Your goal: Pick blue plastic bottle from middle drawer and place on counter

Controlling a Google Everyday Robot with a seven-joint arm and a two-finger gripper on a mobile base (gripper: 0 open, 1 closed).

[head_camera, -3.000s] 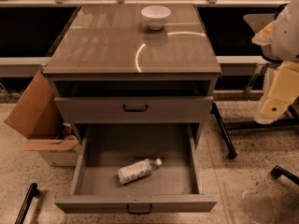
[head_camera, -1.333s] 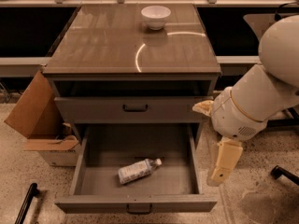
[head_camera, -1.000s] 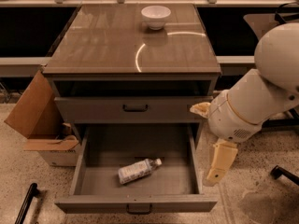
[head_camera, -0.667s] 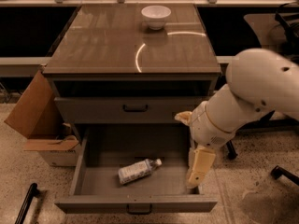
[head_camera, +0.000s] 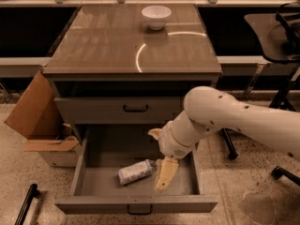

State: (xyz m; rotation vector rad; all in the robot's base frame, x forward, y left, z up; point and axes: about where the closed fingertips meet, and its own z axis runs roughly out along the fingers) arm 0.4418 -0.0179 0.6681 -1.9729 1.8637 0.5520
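Observation:
The blue plastic bottle (head_camera: 135, 171) lies on its side on the floor of the open middle drawer (head_camera: 84, 153), cap toward the right. My gripper (head_camera: 160, 159) hangs over the drawer's right half, just right of the bottle and not touching it. It is open and empty, with one cream finger (head_camera: 165, 173) pointing down beside the bottle's cap. My white arm reaches in from the right. The counter (head_camera: 117, 46) above is glossy grey-brown.
A white bowl (head_camera: 156, 16) stands at the counter's back. The upper drawer front (head_camera: 93, 109) is closed. An open cardboard box (head_camera: 35, 114) sits on the floor to the left. A chair base (head_camera: 281, 172) and a dark table (head_camera: 274, 29) are to the right.
My arm has swung in from the right and lowered. The gripper has moved from beside the cabinet to over the drawer, next to the bottle. The bottle has not moved.

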